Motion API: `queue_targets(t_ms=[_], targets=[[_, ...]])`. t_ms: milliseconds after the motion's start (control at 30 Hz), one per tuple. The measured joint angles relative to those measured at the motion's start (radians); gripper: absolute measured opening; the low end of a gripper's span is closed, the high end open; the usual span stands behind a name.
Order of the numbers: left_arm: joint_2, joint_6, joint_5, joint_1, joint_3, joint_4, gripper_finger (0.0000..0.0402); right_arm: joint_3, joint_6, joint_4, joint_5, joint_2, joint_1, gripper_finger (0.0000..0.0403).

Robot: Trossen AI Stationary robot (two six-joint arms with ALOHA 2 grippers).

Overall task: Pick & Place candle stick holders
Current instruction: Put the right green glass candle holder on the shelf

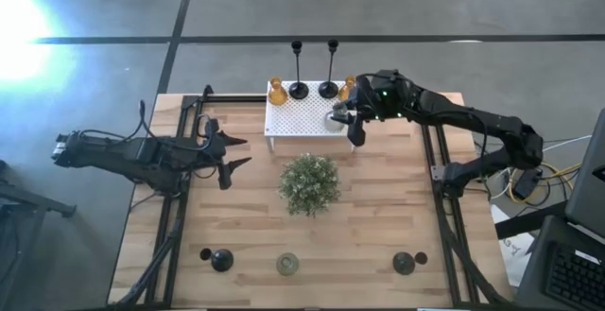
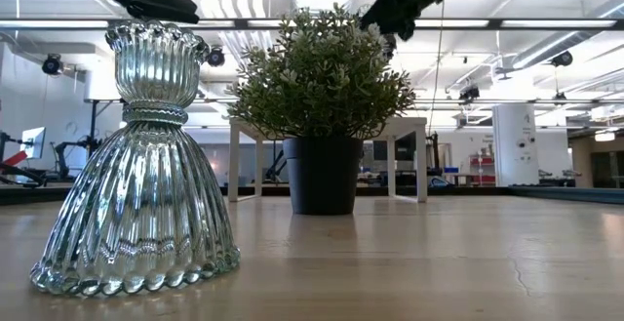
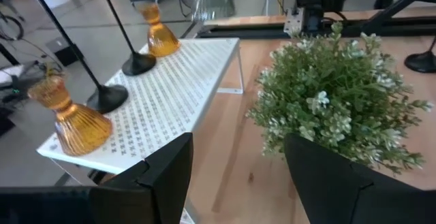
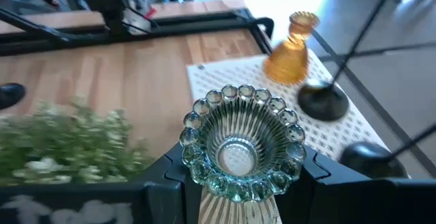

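Right gripper [image 1: 344, 117] clamped on a pale glass candle holder [image 4: 240, 149], hanging over the white perforated stand's [image 1: 301, 117] right edge. Left gripper [image 1: 236, 151] partly open, waiting left of the stand.

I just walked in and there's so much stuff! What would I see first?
Probably the bushy green plant in the middle of the table. Behind it stands a white stand with holes, carrying two orange glass candle holders and two tall black ones. Over the stand's right end, the right gripper holds a clear ribbed glass candle holder.
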Motion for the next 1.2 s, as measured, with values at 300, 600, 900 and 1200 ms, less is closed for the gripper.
queue_targets(t_ms=[300, 600, 900, 1200], targets=[[0.000, 0.041, -0.002, 0.000, 0.000, 0.053, 0.0236, 0.130, -0.066, -0.063, -0.009, 0.126, -0.059, 0.0123], [0.000, 0.037, -0.002, -0.001, 0.000, 0.057, 0.0236, 0.198, -0.105, -0.086, -0.043, 0.232, -0.107, 0.0123], [0.000, 0.036, -0.002, -0.001, 0.000, 0.065, 0.0236, 0.186, -0.128, -0.048, -0.049, 0.276, -0.161, 0.0123], [0.000, 0.036, -0.002, -0.001, 0.000, 0.067, 0.0236, 0.166, -0.160, -0.019, -0.118, 0.310, -0.179, 0.0123]])
